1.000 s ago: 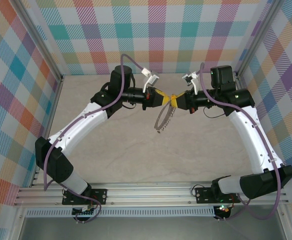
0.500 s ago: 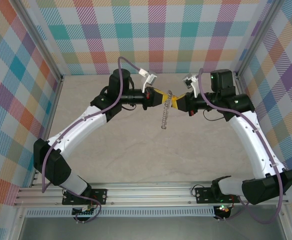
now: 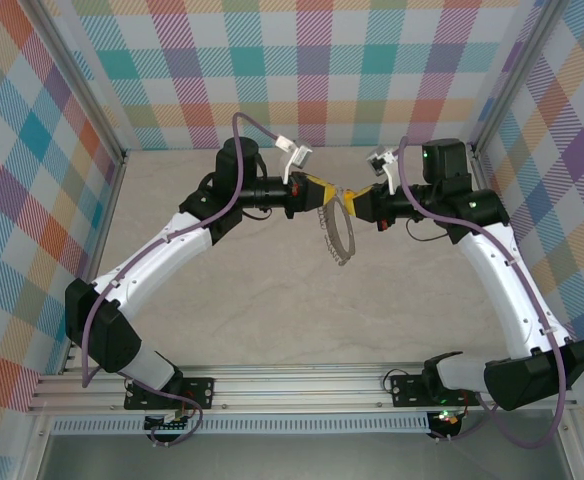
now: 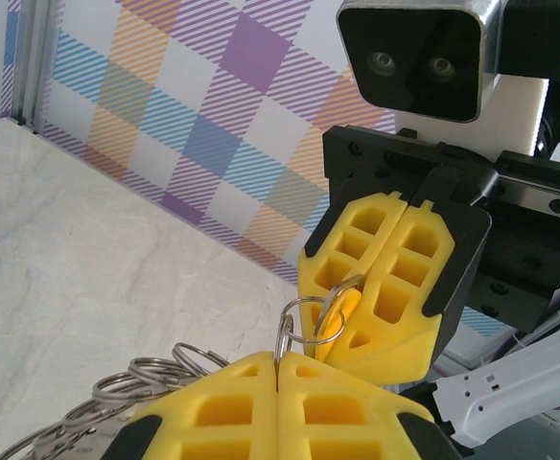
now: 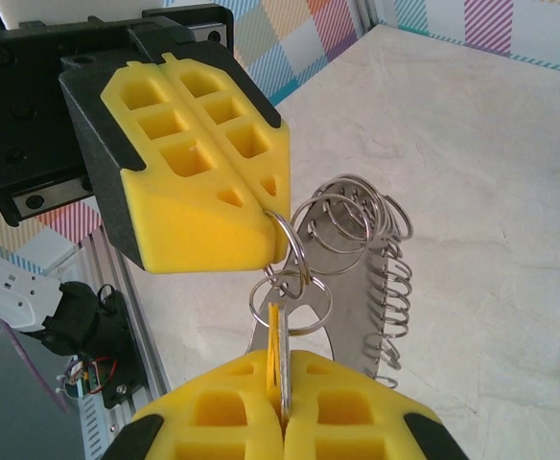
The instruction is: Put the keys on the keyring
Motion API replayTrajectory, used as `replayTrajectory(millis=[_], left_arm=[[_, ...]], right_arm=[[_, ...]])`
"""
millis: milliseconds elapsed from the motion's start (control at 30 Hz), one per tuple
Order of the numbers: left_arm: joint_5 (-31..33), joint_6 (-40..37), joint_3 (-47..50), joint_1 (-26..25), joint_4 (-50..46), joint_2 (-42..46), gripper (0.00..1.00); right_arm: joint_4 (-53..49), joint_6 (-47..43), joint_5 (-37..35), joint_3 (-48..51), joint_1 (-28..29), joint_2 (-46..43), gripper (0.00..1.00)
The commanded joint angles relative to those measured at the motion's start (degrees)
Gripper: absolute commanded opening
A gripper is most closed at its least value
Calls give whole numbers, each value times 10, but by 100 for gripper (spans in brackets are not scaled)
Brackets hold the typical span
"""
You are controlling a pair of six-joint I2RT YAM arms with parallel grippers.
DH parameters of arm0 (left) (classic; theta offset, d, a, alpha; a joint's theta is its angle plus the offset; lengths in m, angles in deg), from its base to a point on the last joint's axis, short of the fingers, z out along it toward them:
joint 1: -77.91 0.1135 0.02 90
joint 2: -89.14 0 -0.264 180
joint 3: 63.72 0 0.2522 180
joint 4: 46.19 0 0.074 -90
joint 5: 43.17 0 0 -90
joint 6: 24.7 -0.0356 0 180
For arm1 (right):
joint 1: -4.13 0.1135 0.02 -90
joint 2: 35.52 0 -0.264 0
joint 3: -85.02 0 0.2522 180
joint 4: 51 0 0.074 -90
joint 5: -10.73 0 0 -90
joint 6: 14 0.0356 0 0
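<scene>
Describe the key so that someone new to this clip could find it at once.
Above the pale marbled table, the yellow-fingered left gripper and right gripper meet tip to tip. The key is the tiny yellow-orange tab pinched in the right one. Unlike the silvery wire rings hanging from the left one, it is flat and coloured.

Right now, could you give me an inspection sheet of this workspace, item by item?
Surface: pale marbled tabletop.
Job's things: keyring of linked metal rings hangs above the table between the grippers; key, yellow-headed, sits against its top rings; threaded or not, cannot tell.
Clutter: nothing seen.
Grippers: left gripper shut on a ring of the keyring; right gripper shut on the key.
Cables: purple cables run along both arms.
Surroundings: plaid walls; aluminium rail at the near edge.
</scene>
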Motion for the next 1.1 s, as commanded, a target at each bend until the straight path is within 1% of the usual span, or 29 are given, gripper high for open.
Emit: replayTrajectory(millis=[0,300,667,1067], left_arm=[[11,8,7,2,28,25,0],[14,9,7,2,32,24,0],[13,11,7,2,34,22,0],[9,11,8,2,34,20,0]], right_arm=[[5,-5,23,4,4,-3,0],[-16,-19,47,-1,4,4,0],[2,-9,52,31,5,-7,0],[-5,-13,31,-14,4,7,0]])
